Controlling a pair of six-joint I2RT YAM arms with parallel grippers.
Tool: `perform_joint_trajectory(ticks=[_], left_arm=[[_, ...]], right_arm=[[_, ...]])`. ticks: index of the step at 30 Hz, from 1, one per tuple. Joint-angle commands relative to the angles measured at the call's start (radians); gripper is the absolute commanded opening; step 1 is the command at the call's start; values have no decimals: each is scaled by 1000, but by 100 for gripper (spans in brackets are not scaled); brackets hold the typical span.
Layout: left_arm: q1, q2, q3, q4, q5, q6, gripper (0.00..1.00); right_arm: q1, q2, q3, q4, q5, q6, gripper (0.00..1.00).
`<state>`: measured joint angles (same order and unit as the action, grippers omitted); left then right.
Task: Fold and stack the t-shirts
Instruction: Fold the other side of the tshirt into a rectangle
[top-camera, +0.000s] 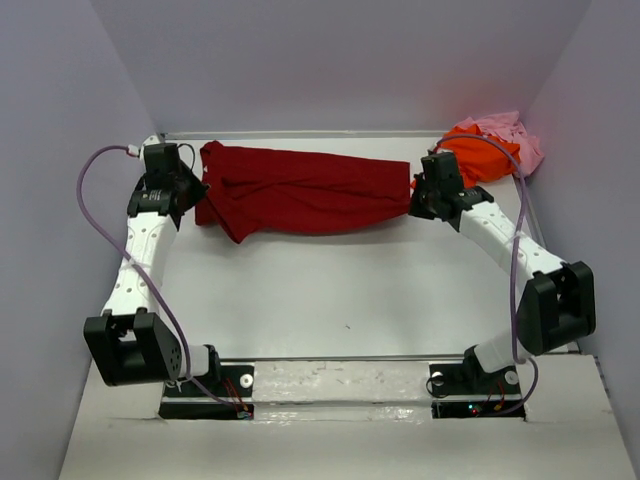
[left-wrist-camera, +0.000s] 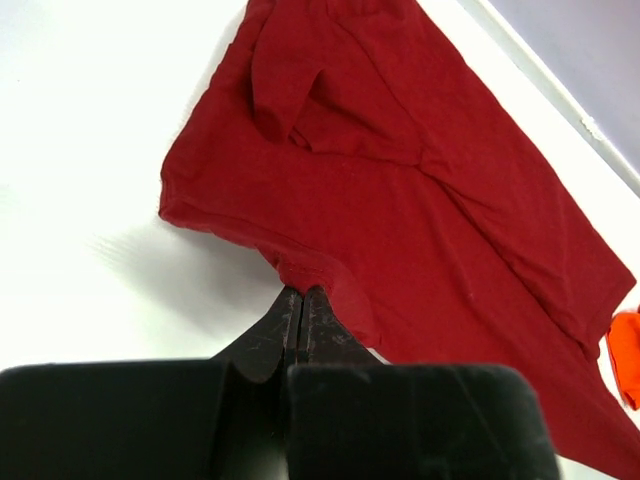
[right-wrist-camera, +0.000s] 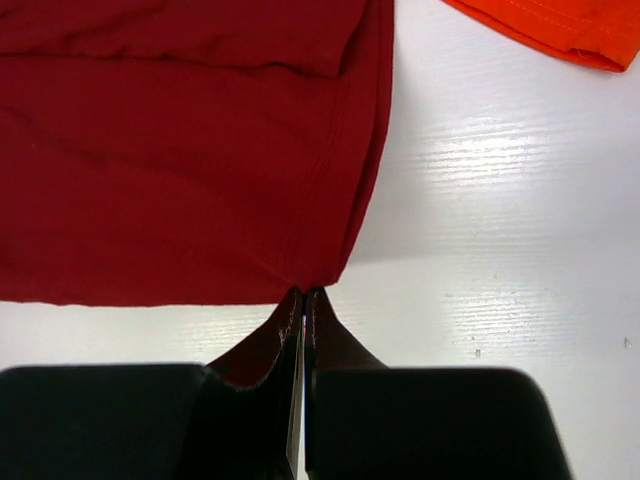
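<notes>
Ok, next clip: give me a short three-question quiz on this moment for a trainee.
1. True or false: the left fingers and the right fingers are both shut on the dark red t-shirt.
2. Where are the orange t-shirt and the pink t-shirt? A) bunched together in the far right corner; B) folded at the near edge; C) under the dark red one.
3. Which of those two lies nearer the right fingers?
Key: 1 true; 2 A; 3 the orange t-shirt.

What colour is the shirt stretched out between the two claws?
Dark red, plain with no pattern. The shirt shows best in the left wrist view.
</notes>
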<state>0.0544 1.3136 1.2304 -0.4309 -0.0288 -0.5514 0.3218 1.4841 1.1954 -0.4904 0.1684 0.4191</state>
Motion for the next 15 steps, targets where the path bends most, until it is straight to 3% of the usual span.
perform_joint_trajectory(ticks=[1, 15], left_arm=[[7, 32, 38, 12, -8, 11, 0], [7, 364, 325, 11, -28, 15, 0]], right_arm=[[0, 41, 56, 1, 5, -5, 0], [-10, 311, 248, -2, 148, 6, 0]])
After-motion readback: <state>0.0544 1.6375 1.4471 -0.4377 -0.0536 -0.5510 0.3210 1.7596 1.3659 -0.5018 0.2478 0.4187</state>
